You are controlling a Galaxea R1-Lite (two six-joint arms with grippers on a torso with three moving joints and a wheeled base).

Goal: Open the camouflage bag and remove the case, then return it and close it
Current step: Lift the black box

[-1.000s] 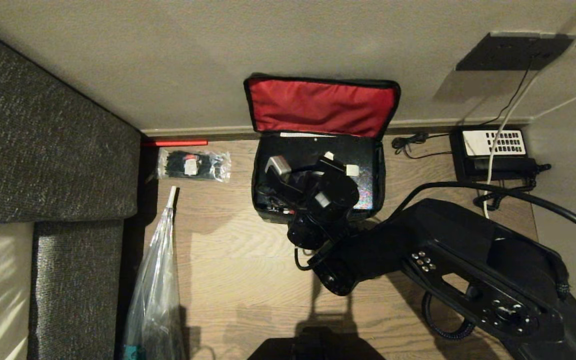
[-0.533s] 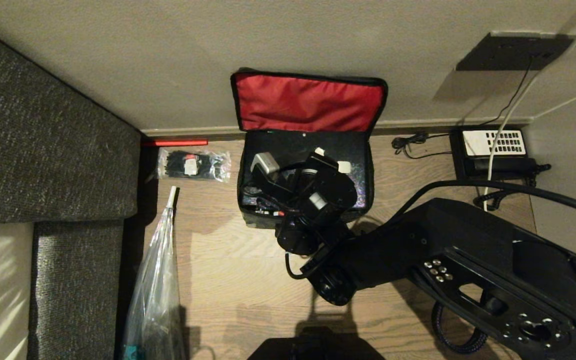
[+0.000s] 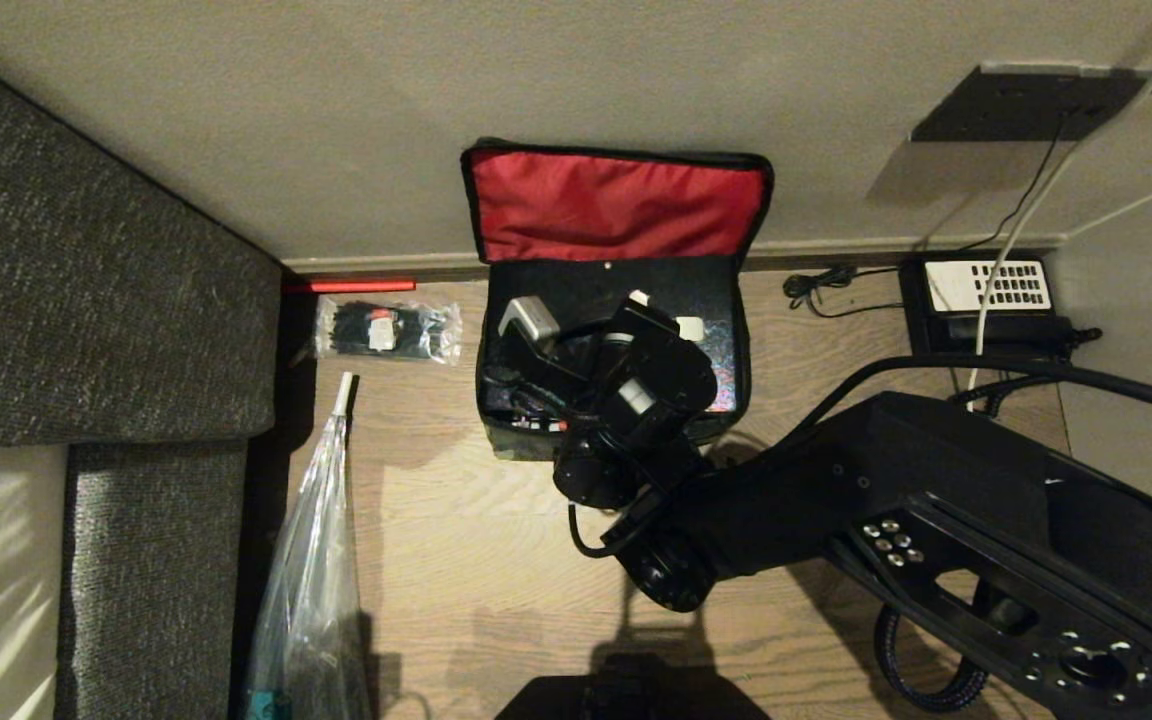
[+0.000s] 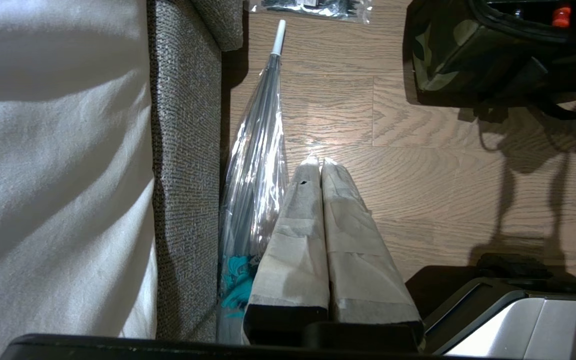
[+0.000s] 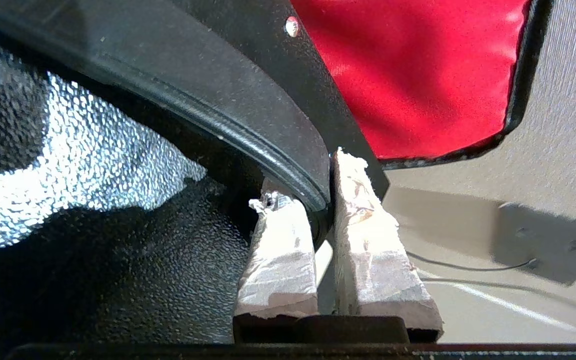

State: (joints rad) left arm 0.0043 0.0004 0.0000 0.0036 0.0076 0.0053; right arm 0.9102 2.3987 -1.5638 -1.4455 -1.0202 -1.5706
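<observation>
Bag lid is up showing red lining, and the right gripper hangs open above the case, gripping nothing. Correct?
Not quite. The right wrist view shows the right gripper shut on the edge of the case, not open. The bag lid is indeed up, red lining showing.

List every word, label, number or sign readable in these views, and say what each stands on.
No text can be read.
desk telephone: keypad markings too small to read.
packet of black ties: white and red label, too blurred to read.
camouflage bag, case: no print shows.
</observation>
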